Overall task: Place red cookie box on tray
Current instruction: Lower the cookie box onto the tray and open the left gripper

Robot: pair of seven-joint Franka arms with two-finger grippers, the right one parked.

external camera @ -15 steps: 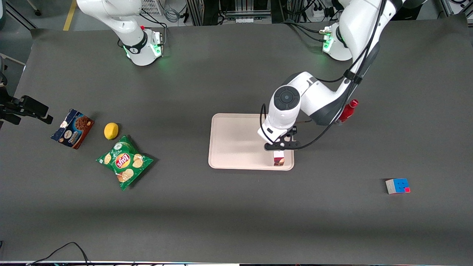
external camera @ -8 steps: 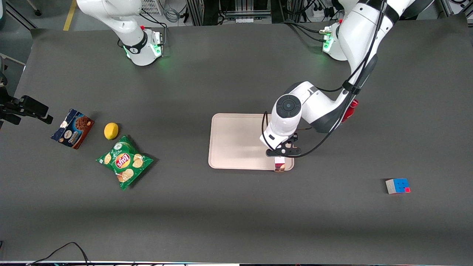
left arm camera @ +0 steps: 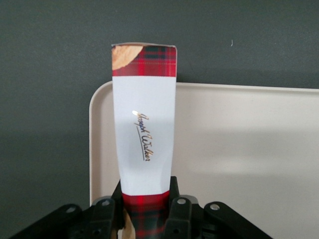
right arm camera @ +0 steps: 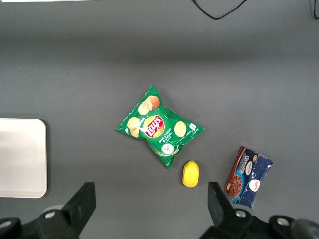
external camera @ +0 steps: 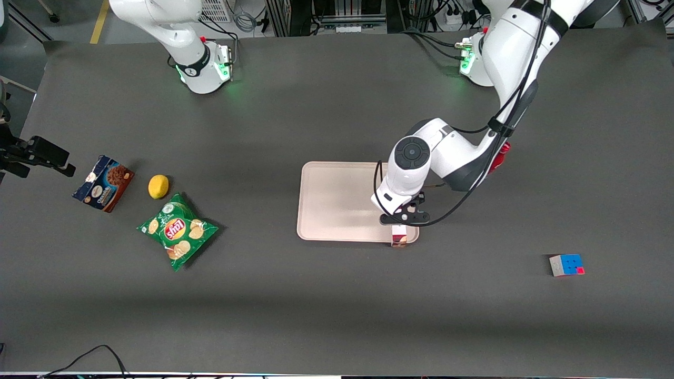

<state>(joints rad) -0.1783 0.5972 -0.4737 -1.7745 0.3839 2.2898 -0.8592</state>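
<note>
Pinching the red cookie box (left arm camera: 144,134) at one end, the gripper (external camera: 401,218) hangs over the tray (external camera: 337,202) corner nearest the front camera, at the working arm's end. Box's free end overhangs the rim (left arm camera: 102,129) above bare table. Judgement: shift inward over the tray floor, lower flat, then release; otherwise it tips off the edge.

Toward the parked arm's end of the dark tabletop (external camera: 316,305) lie a blue-brown cookie box (external camera: 103,183), a lemon (external camera: 158,186) beside it, and a green chips bag (external camera: 177,230) nearer the camera. Toward the working arm's end sit a puzzle cube (external camera: 566,265) and a partly hidden red bottle (external camera: 497,158).
</note>
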